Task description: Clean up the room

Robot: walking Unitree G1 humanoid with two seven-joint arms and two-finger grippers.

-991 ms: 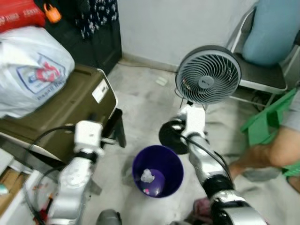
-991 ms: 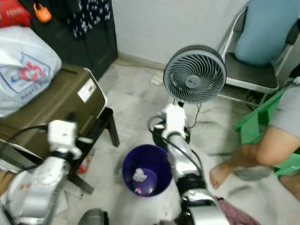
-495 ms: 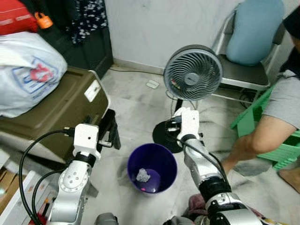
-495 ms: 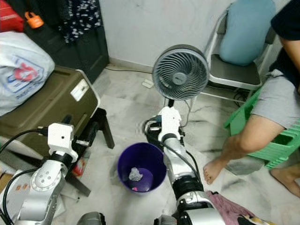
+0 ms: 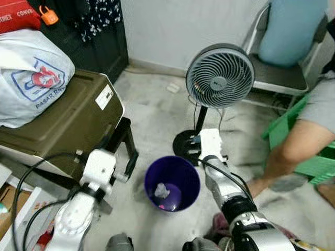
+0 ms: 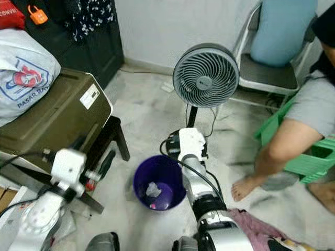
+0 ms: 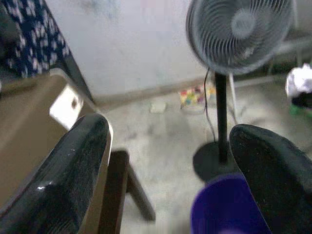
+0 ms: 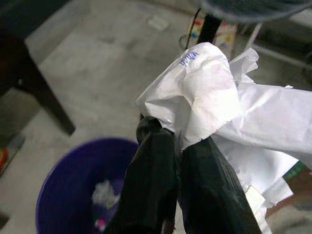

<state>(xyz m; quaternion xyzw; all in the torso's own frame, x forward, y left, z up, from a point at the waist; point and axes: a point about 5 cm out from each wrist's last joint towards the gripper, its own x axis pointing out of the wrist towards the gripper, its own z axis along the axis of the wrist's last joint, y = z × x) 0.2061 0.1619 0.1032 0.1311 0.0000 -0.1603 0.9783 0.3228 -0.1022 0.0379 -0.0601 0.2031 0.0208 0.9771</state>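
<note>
The crumpled white paper [image 8: 209,97] is pinched between the two black fingers [image 8: 151,180] of my right gripper [image 8: 178,146], which are closed tight on its lower edge. The wad bulges up and away from the fingertips, with loose sheets trailing off to one side; it is too bunched for me to give it a clear long axis. Below and just beside the fingers sits the purple bin [image 5: 172,183], mouth up, with a smaller white scrap [image 5: 161,189] and a bit of pink at its bottom. The paper hangs near the bin's rim rather than squarely over its middle.

Half a second ago my head looked from a little farther off; since then the whole scene has shifted, so the camera has moved. The bin and the scrap in it lie as before, and my right arm is still raised between the bin and the fan [image 5: 220,76].

My left gripper [image 7: 165,170] is held out on the bin's other side, fingers spread wide with nothing between them, beside the olive-brown trunk [image 5: 63,123] and the dark stool leg [image 5: 128,149]. A white plastic bag [image 5: 31,76] rests on the trunk. Beyond my right arm a person's bare leg [image 6: 277,157] reaches the floor beside a green stool [image 5: 309,157].
</note>
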